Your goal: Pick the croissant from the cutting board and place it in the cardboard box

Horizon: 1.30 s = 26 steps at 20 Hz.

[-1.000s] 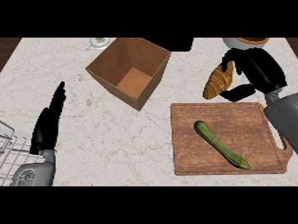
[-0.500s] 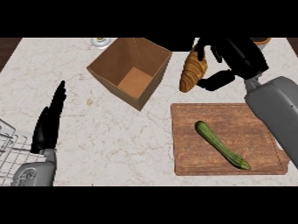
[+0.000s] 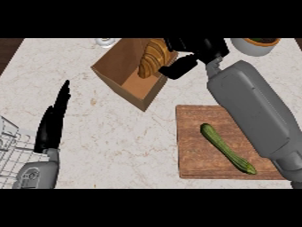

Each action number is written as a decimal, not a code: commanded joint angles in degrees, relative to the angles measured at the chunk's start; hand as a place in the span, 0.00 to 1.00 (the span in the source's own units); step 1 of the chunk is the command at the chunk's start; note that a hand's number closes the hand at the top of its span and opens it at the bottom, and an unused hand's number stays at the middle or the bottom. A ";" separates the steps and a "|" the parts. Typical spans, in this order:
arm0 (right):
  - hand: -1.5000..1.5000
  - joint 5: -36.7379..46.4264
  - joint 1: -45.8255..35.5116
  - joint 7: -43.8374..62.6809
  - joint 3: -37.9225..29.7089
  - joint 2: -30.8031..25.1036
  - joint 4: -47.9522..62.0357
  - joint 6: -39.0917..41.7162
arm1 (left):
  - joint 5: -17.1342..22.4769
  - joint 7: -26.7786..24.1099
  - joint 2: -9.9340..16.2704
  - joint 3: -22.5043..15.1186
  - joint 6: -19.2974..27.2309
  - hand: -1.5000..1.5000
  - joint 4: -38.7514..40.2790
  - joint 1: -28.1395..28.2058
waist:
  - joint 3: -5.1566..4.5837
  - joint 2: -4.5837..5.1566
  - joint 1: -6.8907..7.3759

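Head view. Croissant (image 3: pixel 152 63): held over the open cardboard box (image 3: pixel 122 84), upper centre of frame, clasped by the curled fingers of the right hand (image 3: pixel 191 54). Left hand (image 3: pixel 52 121): seen at lower left, fingers straight, nothing grasped. Cutting board (image 3: pixel 195 146): lower right, with a cucumber (image 3: pixel 226 147) laid on it.

Pale marbled counter (image 3: pixel 114 133) fills the view, dark wood floor strip at 9 and 3 o'clock edges. On it: open cardboard box (image 3: pixel 124 77) at 12 o'clock, tilted diagonal. Wooden cutting board (image 3: pixel 199 159) at 4 to 5 o'clock, well apart from the box. White wire rack (image 3: pixel 3 155) at 8 o'clock, partly cut by the left edge. Whitish pot with an orange rim at 1 to 2 o'clock by the far edge. Small pale round item (image 3: pixel 105 42) at 11 o'clock, too cut off to identify.
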 commanded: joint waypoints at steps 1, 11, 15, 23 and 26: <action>1.00 -0.92 -4.42 3.24 -0.90 5.30 5.34 0.88 | -1.14 -0.90 9.76 5.77 -2.15 0.50 1.80 1.22 | -0.15 0.27 0.92; 1.00 1.58 -13.70 3.67 -3.48 13.46 23.65 -4.99 | -2.09 -2.09 8.78 3.82 -1.74 0.50 1.87 1.05 | -0.21 1.38 3.90; 1.00 3.54 -14.87 3.17 -2.97 14.44 30.02 -10.70 | -2.82 -0.47 7.55 2.44 -1.37 0.50 2.19 -1.46 | -0.19 1.77 4.27; 0.00 -4.09 -15.71 3.50 -5.90 14.52 37.10 -8.43 | -2.94 -0.56 7.55 1.55 -1.76 0.50 3.55 -3.80 | -0.17 2.22 6.34; 0.00 -5.10 -15.30 -0.60 -7.37 14.53 38.38 -10.51 | -2.53 -0.90 7.31 1.57 -1.53 0.50 3.51 -2.87 | -0.14 2.45 6.70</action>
